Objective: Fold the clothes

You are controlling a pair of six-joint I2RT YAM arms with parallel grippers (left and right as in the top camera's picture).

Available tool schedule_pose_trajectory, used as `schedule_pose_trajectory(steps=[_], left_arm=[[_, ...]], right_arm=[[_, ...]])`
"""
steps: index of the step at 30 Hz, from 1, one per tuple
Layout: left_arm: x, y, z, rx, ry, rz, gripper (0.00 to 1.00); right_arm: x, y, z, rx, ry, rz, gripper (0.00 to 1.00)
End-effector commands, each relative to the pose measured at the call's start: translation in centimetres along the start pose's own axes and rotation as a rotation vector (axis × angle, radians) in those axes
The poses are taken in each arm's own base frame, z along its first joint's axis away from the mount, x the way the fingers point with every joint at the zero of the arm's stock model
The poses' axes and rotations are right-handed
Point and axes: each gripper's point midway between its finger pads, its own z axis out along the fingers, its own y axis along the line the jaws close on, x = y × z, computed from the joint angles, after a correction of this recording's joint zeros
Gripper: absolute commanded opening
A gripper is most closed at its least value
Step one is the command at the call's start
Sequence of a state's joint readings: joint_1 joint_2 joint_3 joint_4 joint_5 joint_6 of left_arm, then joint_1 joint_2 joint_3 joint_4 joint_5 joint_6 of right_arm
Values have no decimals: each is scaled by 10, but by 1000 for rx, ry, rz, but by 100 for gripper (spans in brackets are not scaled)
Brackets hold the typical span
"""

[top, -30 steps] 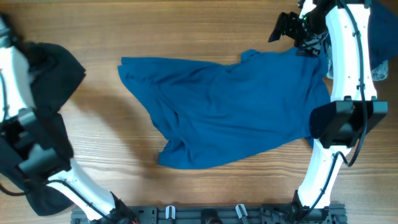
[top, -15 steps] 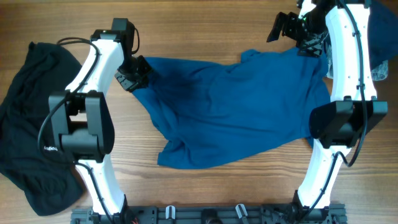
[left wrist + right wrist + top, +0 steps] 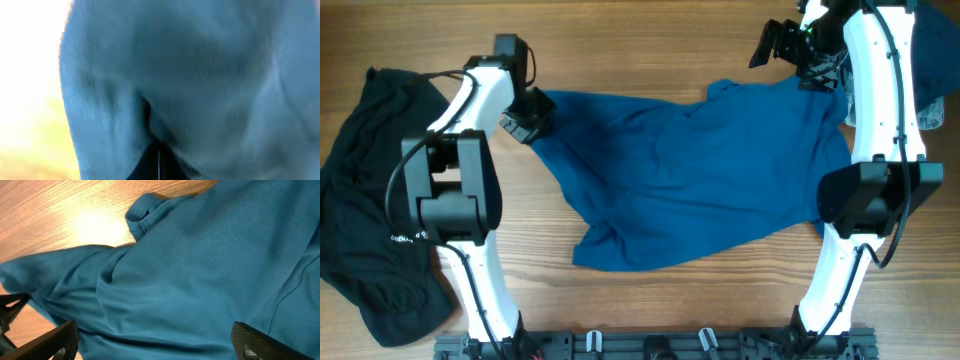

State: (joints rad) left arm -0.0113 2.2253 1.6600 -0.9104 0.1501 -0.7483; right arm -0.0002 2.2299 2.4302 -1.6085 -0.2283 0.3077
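The clothes are two garments. A large teal-blue shirt [image 3: 700,170] lies rumpled across the middle of the wooden table, and a black garment [image 3: 360,190] with small white lettering lies at the left edge. My left gripper [image 3: 532,115] is shut on the shirt's far-left corner; in the left wrist view teal cloth [image 3: 190,75] fills the frame and bunches into the closed jaws [image 3: 159,162]. My right gripper [image 3: 768,45] hangs open above the shirt's upper right part. Its fingers [image 3: 252,340] stand wide apart over the cloth [image 3: 200,265] with nothing between them.
A navy and pale heap [image 3: 935,60] sits at the far right edge behind the right arm. Both arm bases stand on a black rail [image 3: 650,345] along the near edge. Bare wood [image 3: 640,40] shows beyond the shirt.
The left arm has swung in from the far left over the black garment to the shirt's left corner and closed on it, then drawn it slightly left. The right arm has not moved.
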Motion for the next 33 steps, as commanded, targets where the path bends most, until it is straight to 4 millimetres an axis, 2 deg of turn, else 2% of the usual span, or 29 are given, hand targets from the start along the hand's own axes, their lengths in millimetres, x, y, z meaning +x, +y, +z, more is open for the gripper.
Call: schedule_pose_trajectory(steps=[1,4,6,8,10,12,14,16,17,19,22,24,25,26,27,28,29,30,32,33], left_arm=[[-41,19,22,-21,-95,-69,4],[-67,19,34,13,-157,-86,4],[-91,19,48,41,-221,-73,4],[-114,27,53,37,-291,-90,5],[-136,31,50,67,-345,-76,5],[-163,40,39,101,-411,-87,5],[-180,46,31,119,-451,-107,6],[-204,55,16,115,-523,-96,7],[-221,67,2,74,-578,-111,7],[-256,88,-42,35,-650,-113,8],[-277,95,-98,21,-674,-112,13],[-269,84,-139,20,-653,-93,14],[-258,72,-157,39,-627,-74,20],[-227,49,-177,101,-544,-27,23],[-203,36,-184,131,-478,0,21],[-167,29,-191,134,-387,17,18],[-134,27,-196,101,-313,27,10],[-112,28,-199,74,-262,36,9],[-53,38,-202,-22,-103,63,4],[-31,38,-199,-47,-35,101,4]], right_arm=[[0,7,-7,-17,-20,-32,98],[0,7,-7,-17,-19,-32,98],[0,7,-7,-17,-19,-31,98],[1,9,-7,-29,-15,-31,98],[1,9,-7,-32,-14,-29,98],[1,11,-8,-43,-11,-29,98],[1,11,-7,-42,-10,-13,98],[1,12,-8,-45,-10,1,98],[2,13,-8,-50,-9,-1,98],[4,18,-11,-53,-15,-12,98],[8,25,-18,-60,-29,-31,98],[9,26,-28,-44,-58,-15,98],[8,21,-36,-13,-89,5,98],[9,20,-44,-6,-112,1,99],[10,21,-49,-10,-122,-1,99],[10,20,-51,-5,-130,-7,99],[9,19,-51,2,-133,-8,99],[9,19,-51,3,-134,-9,99],[9,18,-51,11,-136,-12,99],[8,16,-51,18,-139,-16,99]])
